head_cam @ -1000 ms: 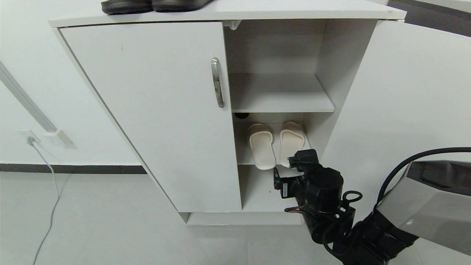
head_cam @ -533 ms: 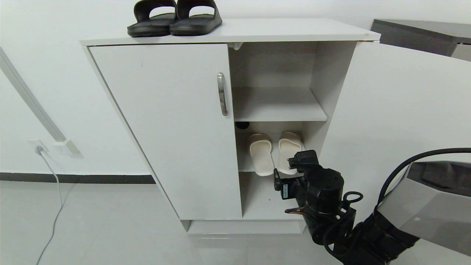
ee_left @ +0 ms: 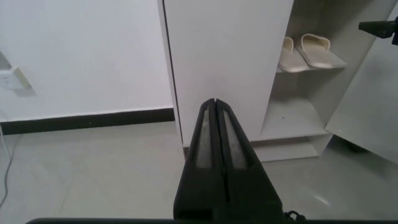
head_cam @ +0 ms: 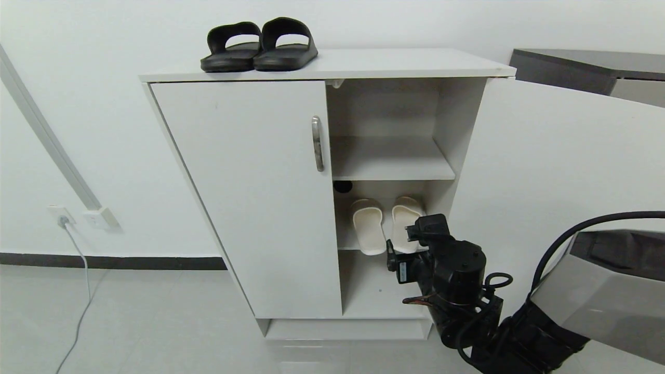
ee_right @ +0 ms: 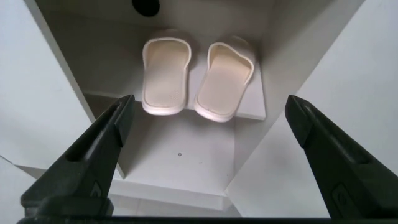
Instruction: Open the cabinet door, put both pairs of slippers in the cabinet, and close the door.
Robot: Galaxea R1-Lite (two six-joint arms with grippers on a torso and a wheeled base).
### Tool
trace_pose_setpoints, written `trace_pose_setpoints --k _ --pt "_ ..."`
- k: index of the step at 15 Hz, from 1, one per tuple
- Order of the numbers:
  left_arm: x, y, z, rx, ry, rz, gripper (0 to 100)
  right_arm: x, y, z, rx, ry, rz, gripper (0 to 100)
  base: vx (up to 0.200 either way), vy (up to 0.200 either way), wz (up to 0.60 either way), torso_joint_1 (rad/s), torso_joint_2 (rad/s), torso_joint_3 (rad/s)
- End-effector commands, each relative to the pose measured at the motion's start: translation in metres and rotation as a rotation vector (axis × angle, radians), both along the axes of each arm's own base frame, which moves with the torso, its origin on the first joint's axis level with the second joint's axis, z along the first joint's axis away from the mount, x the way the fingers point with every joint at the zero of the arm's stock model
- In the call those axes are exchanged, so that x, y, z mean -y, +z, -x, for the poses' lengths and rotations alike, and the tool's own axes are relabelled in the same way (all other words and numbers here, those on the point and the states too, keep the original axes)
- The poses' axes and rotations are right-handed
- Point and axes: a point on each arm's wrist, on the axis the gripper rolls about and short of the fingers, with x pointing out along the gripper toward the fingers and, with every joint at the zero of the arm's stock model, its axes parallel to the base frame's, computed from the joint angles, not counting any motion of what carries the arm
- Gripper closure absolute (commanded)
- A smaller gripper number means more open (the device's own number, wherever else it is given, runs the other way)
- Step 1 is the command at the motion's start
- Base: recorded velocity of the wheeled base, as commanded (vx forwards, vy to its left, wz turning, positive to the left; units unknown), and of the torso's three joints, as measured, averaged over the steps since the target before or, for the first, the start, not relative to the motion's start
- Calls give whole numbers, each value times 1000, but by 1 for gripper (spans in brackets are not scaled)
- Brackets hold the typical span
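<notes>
Outside, black slippers (head_cam: 258, 45) atop cabinet (head_cam: 405, 62), left door (head_cam: 249, 197) shut, wall socket (head_cam: 60, 214).

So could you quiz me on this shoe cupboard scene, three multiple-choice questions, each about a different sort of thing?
1. Where are the black slippers?
A. On top of the cabinet
B. On the floor
C. On the lowest shelf

2. How many cream slippers sit inside the cabinet?
A. One
B. Two
C. Four

3. What state is the cabinet's right door in?
A. Shut
B. Taken off
C. Swung open

Answers:
1. A, the black pair rests side by side on the cabinet's top panel.
2. B, one pair lies side by side on a shelf inside.
3. C, the door stands out to the side and the shelves behind it are in plain sight.
</notes>
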Motion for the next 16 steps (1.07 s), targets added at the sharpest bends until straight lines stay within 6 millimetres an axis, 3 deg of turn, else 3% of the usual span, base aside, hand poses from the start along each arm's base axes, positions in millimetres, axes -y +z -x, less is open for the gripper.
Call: trace_pose_setpoints --k 1,16 --pt "0 0 0 -3 0 0 100 0 -3 0 -5 -1 5 0 0 200 0 -2 2 7" --pt "0 0 0 -3 0 10 100 4 -4 4 11 6 10 0 0 200 0 3 1 3"
